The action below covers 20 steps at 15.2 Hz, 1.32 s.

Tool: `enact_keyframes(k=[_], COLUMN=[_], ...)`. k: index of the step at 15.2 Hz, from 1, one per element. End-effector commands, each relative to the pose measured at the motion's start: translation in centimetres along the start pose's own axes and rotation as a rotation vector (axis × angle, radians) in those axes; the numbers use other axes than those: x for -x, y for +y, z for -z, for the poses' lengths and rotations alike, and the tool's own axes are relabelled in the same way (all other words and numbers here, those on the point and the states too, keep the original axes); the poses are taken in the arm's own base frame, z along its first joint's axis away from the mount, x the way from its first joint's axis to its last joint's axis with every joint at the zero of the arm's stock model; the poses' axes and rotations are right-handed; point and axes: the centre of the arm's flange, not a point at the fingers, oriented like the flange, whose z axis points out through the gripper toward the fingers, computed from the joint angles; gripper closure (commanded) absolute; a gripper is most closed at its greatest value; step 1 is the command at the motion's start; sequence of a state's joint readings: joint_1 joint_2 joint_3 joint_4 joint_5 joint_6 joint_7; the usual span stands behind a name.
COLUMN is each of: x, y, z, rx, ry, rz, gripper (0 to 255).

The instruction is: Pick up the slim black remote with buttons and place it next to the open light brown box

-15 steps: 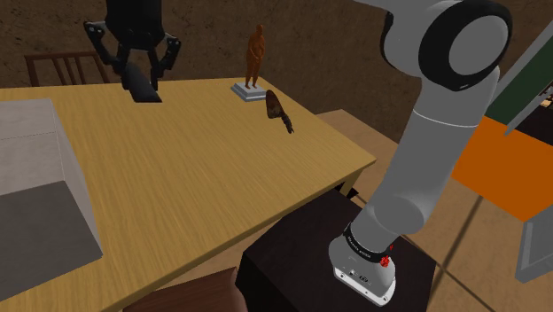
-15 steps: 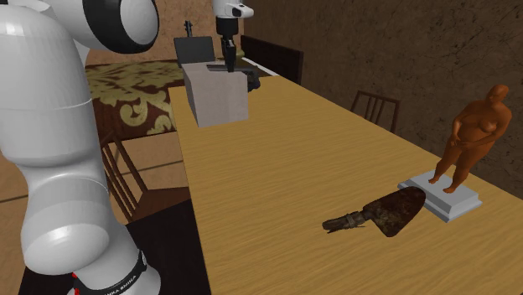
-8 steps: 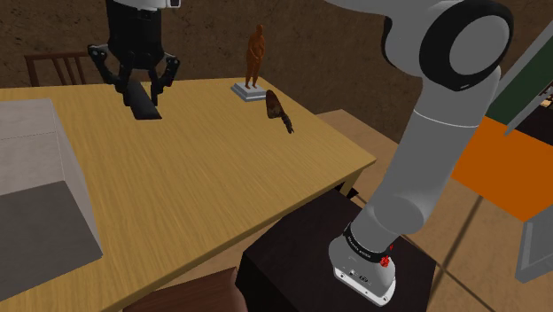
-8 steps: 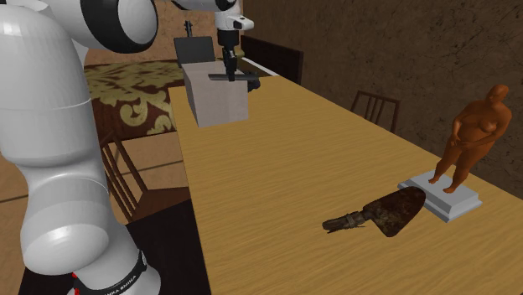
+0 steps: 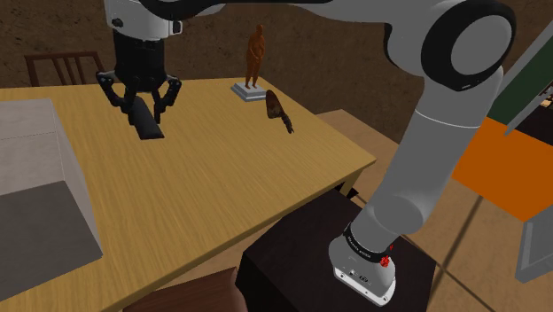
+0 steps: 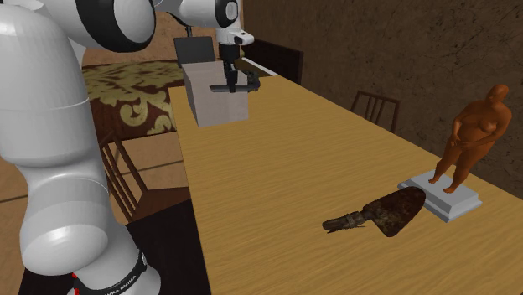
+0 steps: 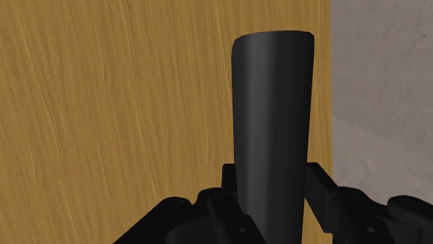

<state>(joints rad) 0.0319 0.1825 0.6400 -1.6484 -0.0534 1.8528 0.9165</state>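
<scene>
The grey box [image 5: 35, 191] sits nearest on the desk [image 5: 230, 177]. Beyond it, the tool [image 5: 144, 108] hangs low. Its fingers clamp the slim black remote [image 5: 148, 127] across its width, which probably keeps it level for set-down beside the box. A brown figurine [image 5: 255, 55] stands farthest.

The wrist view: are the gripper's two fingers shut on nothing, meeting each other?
No, the two black fingers stand apart and clasp the black remote between them, one on each of its sides.
</scene>
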Motion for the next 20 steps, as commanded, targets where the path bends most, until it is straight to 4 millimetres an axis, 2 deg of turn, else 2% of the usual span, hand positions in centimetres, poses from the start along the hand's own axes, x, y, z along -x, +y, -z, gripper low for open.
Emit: enact_keyframes(k=[1, 20], x=[0.0, -0.1], y=[0.0, 0.8], z=[-1.1, -11.1], rx=[-0.001, -0.001], ry=[0.000, 0.000], rz=[0.000, 0.000], gripper=[255, 255])
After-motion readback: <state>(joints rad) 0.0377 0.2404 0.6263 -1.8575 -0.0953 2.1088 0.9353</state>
